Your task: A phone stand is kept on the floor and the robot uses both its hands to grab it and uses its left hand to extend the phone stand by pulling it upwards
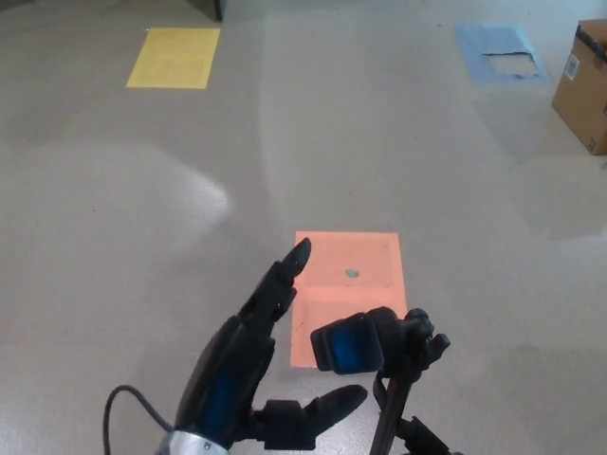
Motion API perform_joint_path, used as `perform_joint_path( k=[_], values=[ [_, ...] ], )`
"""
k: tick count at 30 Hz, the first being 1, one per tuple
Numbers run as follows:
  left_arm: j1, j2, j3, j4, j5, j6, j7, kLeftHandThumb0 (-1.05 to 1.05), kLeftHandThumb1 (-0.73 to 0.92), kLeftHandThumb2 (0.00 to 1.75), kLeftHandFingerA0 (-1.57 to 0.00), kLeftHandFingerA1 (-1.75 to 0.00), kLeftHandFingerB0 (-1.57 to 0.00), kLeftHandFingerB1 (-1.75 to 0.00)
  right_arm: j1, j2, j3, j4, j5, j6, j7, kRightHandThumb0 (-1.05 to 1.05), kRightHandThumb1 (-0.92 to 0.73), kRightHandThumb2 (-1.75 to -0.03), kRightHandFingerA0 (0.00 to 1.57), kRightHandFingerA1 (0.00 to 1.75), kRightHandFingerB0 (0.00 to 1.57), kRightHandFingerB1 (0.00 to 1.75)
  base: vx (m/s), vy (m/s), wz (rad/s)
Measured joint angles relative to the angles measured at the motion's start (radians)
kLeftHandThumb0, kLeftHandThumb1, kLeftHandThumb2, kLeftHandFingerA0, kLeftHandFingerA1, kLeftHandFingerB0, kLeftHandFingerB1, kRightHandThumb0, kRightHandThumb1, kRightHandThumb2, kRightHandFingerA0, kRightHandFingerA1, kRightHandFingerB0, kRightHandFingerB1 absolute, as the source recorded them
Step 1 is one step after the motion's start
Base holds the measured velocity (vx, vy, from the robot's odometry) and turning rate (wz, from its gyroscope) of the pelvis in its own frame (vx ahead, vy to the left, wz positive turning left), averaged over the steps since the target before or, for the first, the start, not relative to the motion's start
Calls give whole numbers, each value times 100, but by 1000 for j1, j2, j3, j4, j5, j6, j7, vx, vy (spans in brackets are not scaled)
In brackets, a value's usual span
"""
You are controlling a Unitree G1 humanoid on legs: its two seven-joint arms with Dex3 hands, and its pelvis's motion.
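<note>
Phone stand upright at bottom centre, blue-faced clamp head over the near edge of the orange floor sheet. Left hand beside it, fingers spread wide, thumb toward the pole, holding nothing, not touching. Right hand barely visible at the pole base; grip can't be told.

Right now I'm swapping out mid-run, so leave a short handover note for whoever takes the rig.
Left hand: open, fingers spread, beside the phone stand and not touching it.
Right hand: only a dark bit shows at the bottom edge by the pole; grip unclear.
The stand is upright in front of the orange floor mat, clamp head on top.
Done: nothing confirmed.
Left: grasp with both hands, pull upward with the left.
</note>
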Motion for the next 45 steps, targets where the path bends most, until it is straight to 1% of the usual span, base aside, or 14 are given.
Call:
perform_joint_path(
  k=[5, 11, 15, 16, 19, 20, 23, 24, 29, 31, 37, 42, 44, 45],
  values=[
    [25, -23, -7, -22, 45, -34, -2, -68, 41, 81, -2, -32, 0, -13, 1, 1, -3, 3, 2, 0, -1, -95, -60, -93, 28, 74, 5, 45, 0, 0, 0],
    [70, -42, -47, -48, 80, -72, -11, -68, 49, 55, -4, -37, 0, -17, -1, 2, -2, 8, -1, 0, -6, -71, -66, -60, 18, 62, 17, 51, 0, 0, 0],
    [94, -57, -69, -68, 88, -83, -24, -67, 40, 82, -2, -41, 0, -15, -16, 2, -4, 41, 3, -14, -9, -40, -42, -100, 1, 55, 0, 54, 0, 0, 0],
    [104, -61, -80, -76, 88, -84, -30, -71, 43, 81, -6, -36, -5, -11, -21, 1, -6, 52, 3, -16, -9, -68, -66, -62, 0, 75, 0, 40, 0, 0, 0],
    [117, -71, -93, -83, 88, -84, -47, -71, 43, 81, -6, -36, -5, -11, -39, 0, -7, 61, 2, -17, -10, -68, -66, -62, 0, 75, 0, 40, 0, 0, 0],
    [118, -75, -94, -84, 88, -84, -53, -68, 42, 78, -9, -47, -5, -24, -45, 0, -7, 62, 1, -17, -11, -38, -48, -104, 4, 57, 0, 52, 0, 0, 0],
    [114, -93, -89, -72, 88, -85, -61, -68, 42, 78, -9, -47, -5, -24, -55, -10, -9, 63, -1, -22, -12, -38, -48, -104, 4, 57, 0, 52, 0, 0, 0],
    [113, -97, -86, -69, 89, -86, -64, -37, 66, 60, -47, -44, -44, -40, -59, -14, -10, 63, -1, -25, -13, -76, -53, -89, 19, 64, 3, 45, 0, 0, 0],
    [34, -184, -19, 58, 84, -119, -48, -32, 68, 60, -54, -47, -51, -44, -109, -13, -66, 58, 29, -21, -2, -74, -51, -88, 22, 64, 3, 40, 0, 0, 0],
    [15, -211, 3, 92, 82, -136, -41, -38, 87, 68, -66, -143, -52, -130, -125, -10, -82, 56, 40, -18, 1, -69, -69, -61, 16, 65, 7, 37, 0, 0, 0],
    [-88, -258, 79, 176, 85, -148, -34, -38, 84, 65, -81, -175, -61, -155, -183, 13, -126, 55, 60, -2, -2, -67, -58, -93, 26, 63, 6, 46, 0, 0, 0],
    [-93, -264, 98, 177, 81, -149, -40, -42, 82, 67, -79, -174, -66, -158, -194, 33, -145, 56, 79, -1, -6, -58, -79, -63, 38, 74, 31, 48, 0, 0, 0],
    [-89, -268, 103, 175, 77, -149, -42, -41, 82, 67, -79, -174, -65, -159, -192, 44, -148, 63, 81, -3, -13, -55, -79, -63, 46, 86, 42, 59, 0, 0, 0],
    [-85, -270, 105, 175, 74, -151, -43, -41, 82, 66, -78, -174, -64, -160, -189, 48, -148, 73, 80, -6, -20, -56, -72, -64, 68, 162, 58, 150, 0, 0, 0]
  ],
)
